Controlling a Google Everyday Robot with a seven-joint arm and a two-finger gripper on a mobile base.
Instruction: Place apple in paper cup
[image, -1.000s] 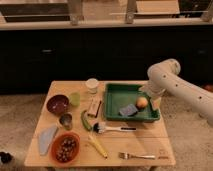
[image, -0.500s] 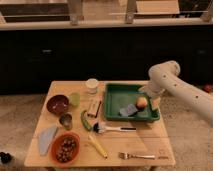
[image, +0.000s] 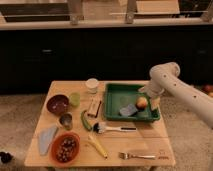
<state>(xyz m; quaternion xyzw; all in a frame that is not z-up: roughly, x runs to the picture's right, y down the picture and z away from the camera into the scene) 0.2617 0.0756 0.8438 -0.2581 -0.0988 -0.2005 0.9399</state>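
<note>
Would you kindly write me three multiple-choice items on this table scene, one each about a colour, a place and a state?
1. What colour is the paper cup?
A. white
B. blue
C. black

2. Where is the apple?
A. in the paper cup
B. in the green tray
C. in the dark bowl

3. How does the paper cup stand?
A. on its side
B. upside down
C. upright

Answers:
1 A: the cup is plainly white.
2 B: the apple lies in the tray's right half, with the gripper close beside it on the right.
3 C: its round rim faces up.
</note>
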